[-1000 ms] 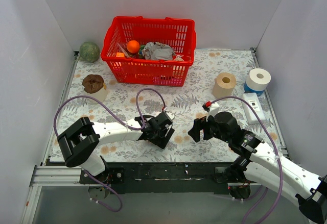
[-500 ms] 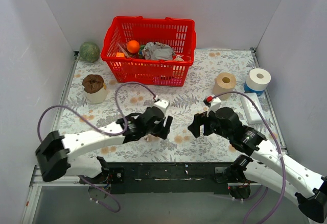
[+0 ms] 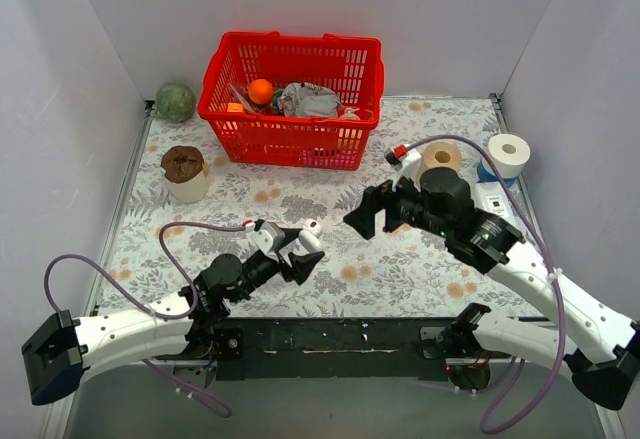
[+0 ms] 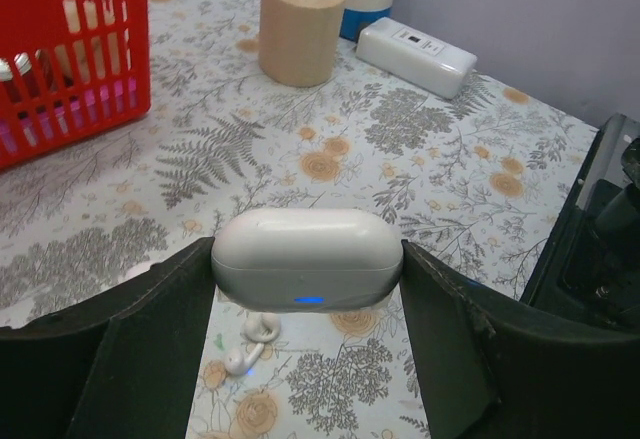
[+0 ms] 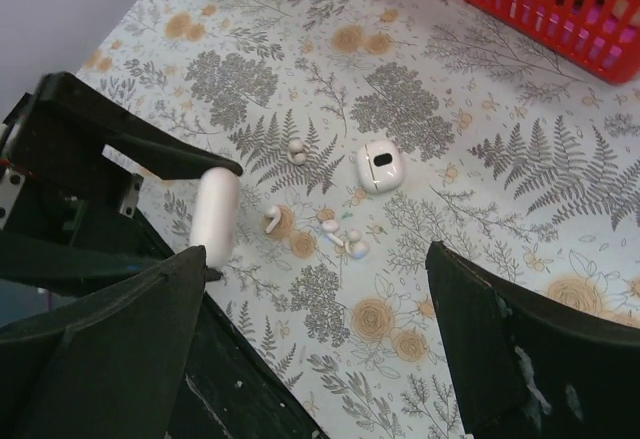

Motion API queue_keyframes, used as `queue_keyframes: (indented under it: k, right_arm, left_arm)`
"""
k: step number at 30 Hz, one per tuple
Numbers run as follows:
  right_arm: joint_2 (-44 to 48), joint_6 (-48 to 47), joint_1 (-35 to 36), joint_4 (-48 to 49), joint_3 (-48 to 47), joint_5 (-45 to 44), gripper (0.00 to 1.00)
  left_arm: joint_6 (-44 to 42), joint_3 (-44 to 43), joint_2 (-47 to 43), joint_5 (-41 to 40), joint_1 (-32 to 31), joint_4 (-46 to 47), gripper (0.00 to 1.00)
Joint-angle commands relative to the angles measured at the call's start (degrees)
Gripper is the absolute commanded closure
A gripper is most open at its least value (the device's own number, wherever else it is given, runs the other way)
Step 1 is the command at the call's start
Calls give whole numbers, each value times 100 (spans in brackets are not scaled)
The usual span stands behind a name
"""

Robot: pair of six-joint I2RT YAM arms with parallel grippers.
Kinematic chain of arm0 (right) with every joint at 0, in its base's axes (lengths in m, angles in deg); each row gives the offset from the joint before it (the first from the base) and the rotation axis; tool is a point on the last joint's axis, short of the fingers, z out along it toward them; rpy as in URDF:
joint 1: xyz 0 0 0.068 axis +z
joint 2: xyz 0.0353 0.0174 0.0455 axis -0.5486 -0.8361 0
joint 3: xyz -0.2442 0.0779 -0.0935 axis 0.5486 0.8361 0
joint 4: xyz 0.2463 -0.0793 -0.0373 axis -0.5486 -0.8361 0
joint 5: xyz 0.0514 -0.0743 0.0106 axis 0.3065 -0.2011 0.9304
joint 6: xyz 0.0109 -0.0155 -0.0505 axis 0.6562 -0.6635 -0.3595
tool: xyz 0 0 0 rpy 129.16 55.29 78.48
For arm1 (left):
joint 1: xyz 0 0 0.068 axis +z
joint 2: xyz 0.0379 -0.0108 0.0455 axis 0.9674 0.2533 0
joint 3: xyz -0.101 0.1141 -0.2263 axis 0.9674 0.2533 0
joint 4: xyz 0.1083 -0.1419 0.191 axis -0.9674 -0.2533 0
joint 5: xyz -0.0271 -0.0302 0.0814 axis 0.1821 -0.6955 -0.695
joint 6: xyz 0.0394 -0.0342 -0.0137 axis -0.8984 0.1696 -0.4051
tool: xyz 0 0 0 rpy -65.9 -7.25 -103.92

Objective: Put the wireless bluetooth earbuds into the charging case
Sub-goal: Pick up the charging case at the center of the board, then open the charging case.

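A white oval charging case (image 4: 305,249) with its lid down and a blue light on its front is clamped between the fingers of my left gripper (image 4: 307,271), high above the floral table. From above, the left gripper (image 3: 296,251) sits near the front edge. Two tiny white earbuds (image 4: 262,327) lie on the table below the held case. In the right wrist view several earbuds (image 5: 340,235) lie scattered beside a second small white case (image 5: 380,166). My right gripper (image 5: 315,259) hovers high over them, open and empty, right of the left one (image 3: 370,214).
A red basket (image 3: 290,99) full of items stands at the back. A tan roll (image 3: 440,164), a white roll (image 3: 505,154) and a white box (image 3: 495,209) sit on the right. A brown-topped cup (image 3: 185,171) and a green ball (image 3: 175,101) are at the left.
The left arm has risen, the gripper turning with the case. The right gripper has risen, moved toward the far side and opened wider.
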Motion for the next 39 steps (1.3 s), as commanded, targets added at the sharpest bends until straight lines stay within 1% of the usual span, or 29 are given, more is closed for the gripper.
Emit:
queue_keyframes:
  k: [1,5,10,16,20,23,30,39]
  right_arm:
    - [-806,-379,30,-665,-1112,610,2]
    - [-1053,-441,118,-578,-1131,734,2]
    - [-1343,-389,311,-534,-1131,884,2]
    - [-1598,-257,671,-314,-1043,822,2]
    - [-1721,-195,812,-227,-1000,769,4]
    - [-1757,-134,830,-235,-956,664,8]
    - [-1660,-72,830,-402,-982,172,13]
    - [-1423,-2,803,-437,-920,-233,17]
  left_arm:
    - [-978,-55,336,901,-59,1429,100]
    - [-1285,-170,644,842,-164,1517,100]
    - [-1654,-301,802,692,-270,1456,100]
    - [-1795,-407,855,648,-305,1315,100]
    - [-1813,-416,811,622,-332,1227,100]
    - [-1822,-425,767,604,-358,1192,100]
    - [-1822,-372,574,560,-402,1121,100]
    - [-1866,-346,468,455,-472,1042,100]
